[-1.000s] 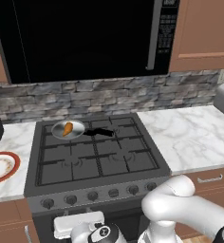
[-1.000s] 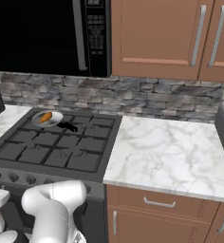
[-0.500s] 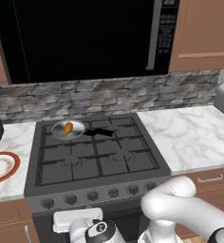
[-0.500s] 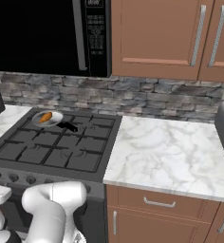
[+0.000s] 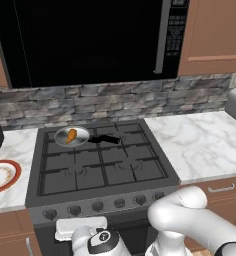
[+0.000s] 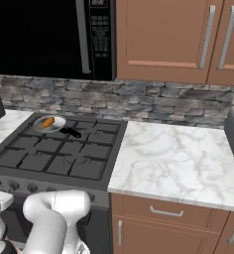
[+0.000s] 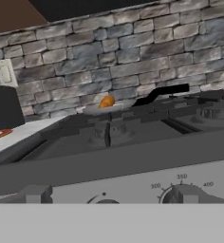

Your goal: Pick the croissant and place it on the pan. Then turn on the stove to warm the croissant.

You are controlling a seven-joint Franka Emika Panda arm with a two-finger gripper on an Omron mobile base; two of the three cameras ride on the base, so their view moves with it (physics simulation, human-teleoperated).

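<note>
Hardly anything is shifting since a moment ago: my arm is easing slightly higher in front of the stove [image 5: 102,172], and my claw is standing wide apart, gripping nothing. Numbers 350, 400 and, I think, 300 are ringing a knob [image 7: 180,193] in the hand view. Croissant [image 5: 71,135] is lying in the pan [image 5: 61,138] on the rear left burner. Marble surface [image 5: 200,142] is flanking the range below a stone backsplash [image 6: 178,106], microwave [image 5: 90,40] and brown cabinets [image 6: 163,39].

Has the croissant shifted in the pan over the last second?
No. The croissant lies in the pan on the stove's back-left burner, same spot against the grates as before.
</note>
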